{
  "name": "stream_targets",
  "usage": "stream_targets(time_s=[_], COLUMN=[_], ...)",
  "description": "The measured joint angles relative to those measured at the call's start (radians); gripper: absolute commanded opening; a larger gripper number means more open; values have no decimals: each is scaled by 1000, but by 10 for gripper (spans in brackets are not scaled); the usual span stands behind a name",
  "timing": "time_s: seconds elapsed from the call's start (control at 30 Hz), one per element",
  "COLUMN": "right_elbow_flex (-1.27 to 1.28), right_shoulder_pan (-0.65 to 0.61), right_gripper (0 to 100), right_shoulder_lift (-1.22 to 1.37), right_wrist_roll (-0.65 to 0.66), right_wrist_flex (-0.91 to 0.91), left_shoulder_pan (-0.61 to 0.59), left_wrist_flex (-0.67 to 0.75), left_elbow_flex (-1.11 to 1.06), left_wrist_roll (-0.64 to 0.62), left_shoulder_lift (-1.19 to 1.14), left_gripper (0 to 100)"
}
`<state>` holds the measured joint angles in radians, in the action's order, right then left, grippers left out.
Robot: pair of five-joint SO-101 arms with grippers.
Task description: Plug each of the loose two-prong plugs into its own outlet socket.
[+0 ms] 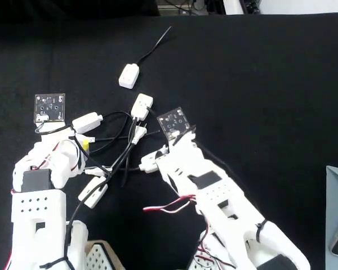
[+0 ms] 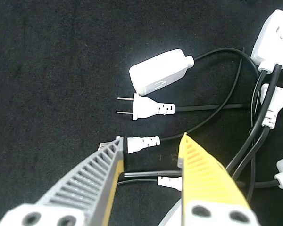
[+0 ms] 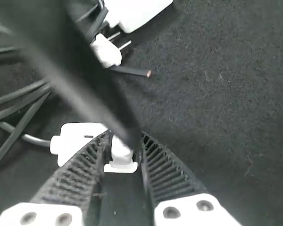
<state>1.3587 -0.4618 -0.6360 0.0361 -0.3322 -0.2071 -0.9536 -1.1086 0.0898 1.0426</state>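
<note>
Every plug and socket white, cords and cloth black — left hand ribbed, grey and yellow.

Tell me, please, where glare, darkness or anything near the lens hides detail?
High view: the far white socket block glares against the black cloth, and the black cables nearly melt into it. Left wrist view: even light, a loose plug shows both prongs plainly. Right wrist view: a dark cable close to the lens crosses the right gripper and partly hides its held plug.
</note>
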Motion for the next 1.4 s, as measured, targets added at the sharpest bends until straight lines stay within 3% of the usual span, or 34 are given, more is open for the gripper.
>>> stream_targets(time_s=[0.4, 1.0, 1.13, 1.4], right_elbow_flex=[-262, -298, -318, -396], right_shoulder_pan=[0, 8, 83, 342], right_gripper=[11, 11, 11, 12], right_shoulder_lift=[281, 290, 272, 209], right_wrist_roll=[43, 63, 75, 232], right_wrist_flex=[-192, -259, -285, -304], left_shoulder_pan=[0, 0, 0, 0], left_wrist_flex=[0, 0, 0, 0], left_elbow_flex=[0, 0, 0, 0], left_wrist_roll=[0, 0, 0, 0], left_shoulder_lift=[0, 0, 0, 0], left_gripper=[192, 192, 192, 192])
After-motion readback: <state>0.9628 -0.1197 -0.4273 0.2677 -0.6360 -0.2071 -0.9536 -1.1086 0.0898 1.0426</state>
